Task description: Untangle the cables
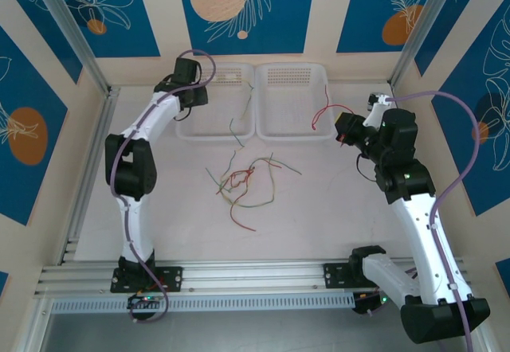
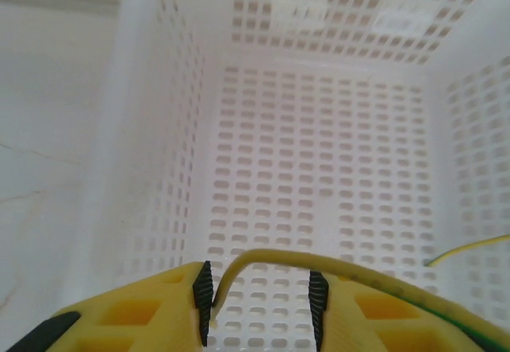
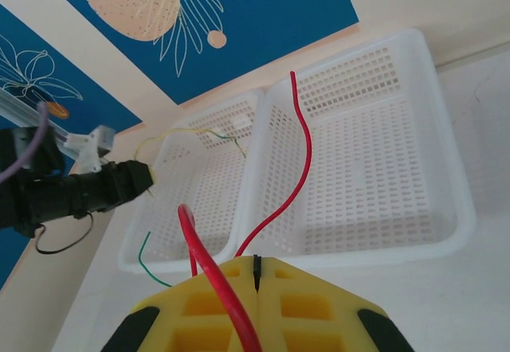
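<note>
**Two arms at the baskets, main knot loose on the worktop**

White worktop (image 1: 335, 209), with blue patterned panels behind it. Both arms reach to the far side. The left arm (image 1: 131, 169) bends over the left basket (image 1: 215, 137). The right arm (image 1: 414, 201) stops at the near right corner of the right basket (image 1: 287, 105). The two white perforated baskets stand side by side, rims touching.

Most of the cables (image 1: 247, 178) lie mid-worktop in front of the baskets, a loose knot of red, green and tan loops. One red end trails toward the near edge.

Left end effector (image 2: 260, 296): above the inside of the left basket, jaws spread. A yellowish cable (image 2: 279, 256) arcs across the gap. Its end lies against the left pad and nothing pinches it. Seen from the right wrist, this cable runs off across the basket toward the shared rim.

Right end effector (image 3: 256, 268): jaws pressed together, pinching a red cable (image 3: 299, 153). One end rises in a long curve over the right basket. The other loops out beside the fingers (blurred up close).

A short green strand (image 3: 147, 256) hangs over the near wall of the left basket.
</note>
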Tool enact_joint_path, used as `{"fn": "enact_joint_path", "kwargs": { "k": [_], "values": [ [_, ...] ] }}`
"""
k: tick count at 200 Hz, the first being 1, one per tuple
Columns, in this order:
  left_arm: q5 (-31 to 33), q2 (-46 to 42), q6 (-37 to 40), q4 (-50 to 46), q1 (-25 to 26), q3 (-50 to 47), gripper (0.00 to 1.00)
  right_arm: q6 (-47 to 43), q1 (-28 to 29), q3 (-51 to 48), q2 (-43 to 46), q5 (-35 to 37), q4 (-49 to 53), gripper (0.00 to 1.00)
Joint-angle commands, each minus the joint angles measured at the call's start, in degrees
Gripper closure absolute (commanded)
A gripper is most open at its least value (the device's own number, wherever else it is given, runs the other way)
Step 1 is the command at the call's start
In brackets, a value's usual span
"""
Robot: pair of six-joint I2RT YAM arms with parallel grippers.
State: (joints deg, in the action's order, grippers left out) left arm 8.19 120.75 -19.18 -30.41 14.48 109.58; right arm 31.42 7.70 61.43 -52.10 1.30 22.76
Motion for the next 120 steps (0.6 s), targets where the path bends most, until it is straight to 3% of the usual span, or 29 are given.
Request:
{"fn": "enact_joint_path", "kwargs": {
  "k": [1,20,30,38,75,120],
  "values": [
    [0.80,-3.18,0.71,-2.98,0.44,0.39,0.61,-1.53,0.84,2.21,0.13,1.65,-0.09,1.00],
    [0.42,-5.10,1.40,-2.33,0.46,-1.29,0.70,-1.62,1.15,2.20,0.12,2.06,-0.04,1.00],
    [0.67,-6.10,2.00,-1.01,0.46,-2.71,0.91,-1.55,1.33,2.03,0.08,2.17,-0.26,1.00],
    [1.44,-6.59,2.28,-0.58,0.46,-3.40,1.00,-1.49,1.43,1.94,0.02,2.29,-0.51,1.00],
    [5.74,-10.43,2.47,-2.85,0.46,-2.95,1.00,-1.89,1.96,2.56,-0.42,2.47,-0.36,1.00],
    [4.57,-18.84,1.87,-3.12,0.56,-3.73,1.00,-2.06,2.45,2.84,-0.73,3.15,-0.75,1.00]
  ]
}}
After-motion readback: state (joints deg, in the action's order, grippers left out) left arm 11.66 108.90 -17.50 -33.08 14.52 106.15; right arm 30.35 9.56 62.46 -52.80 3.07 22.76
